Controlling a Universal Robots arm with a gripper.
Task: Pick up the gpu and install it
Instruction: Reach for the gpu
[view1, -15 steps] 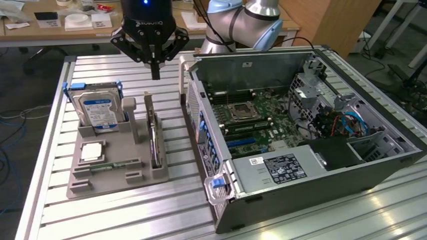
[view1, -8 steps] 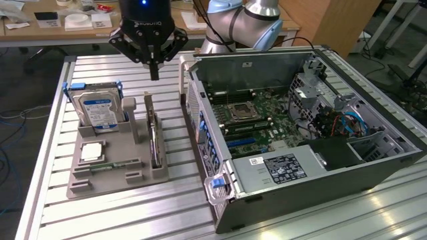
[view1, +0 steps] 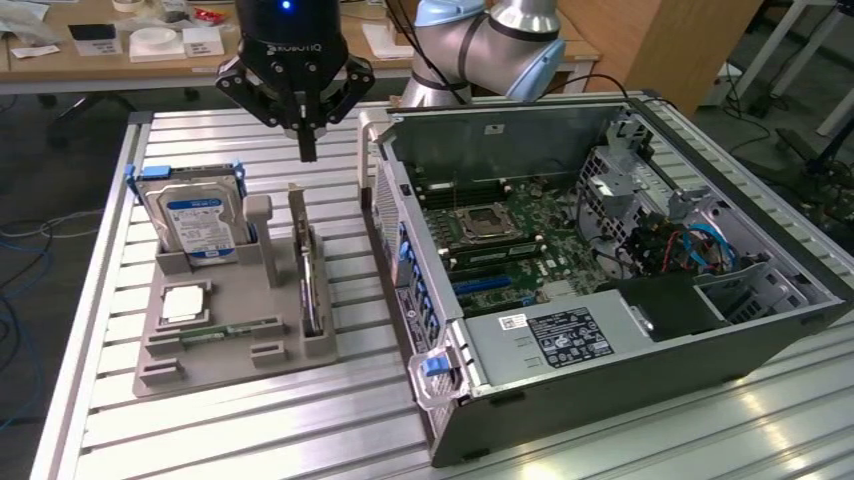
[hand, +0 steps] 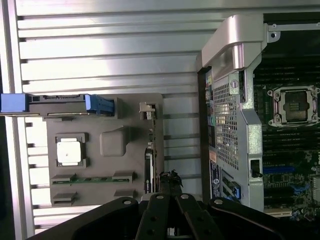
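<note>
Lead: Slatted metal table (view1: 240, 420), cluttered desk (view1: 80, 60) behind it. In the exterior view, where's the gripper?

Tech: The gripper (view1: 308, 150) hangs fingers-down above the grey tray (view1: 214, 365). Its fingers are pressed together and carry nothing.

Lead: And the gpu?

Tech: The gpu (view1: 310, 275) stands on edge in a slot of the tray, below the gripper and apart from it. A hard drive (view1: 196, 222) stands upright in the tray on one side of the tool. On the tool's other side lies the open computer case (view1: 601, 360), with its motherboard (view1: 521, 235) exposed.

Lead: Wrist view?

Tech: It looks down past the clenched fingertips. The gpu shows as a thin dark strip under the tool, with its silvery bracket (hand: 146, 107) at the end away from the tips. Further across the tray from the tool sit a processor (hand: 69, 151) and a green memory stick (hand: 92, 178), each in its own recess. The case wall is just beside the gripper, opposite the tray.
</note>
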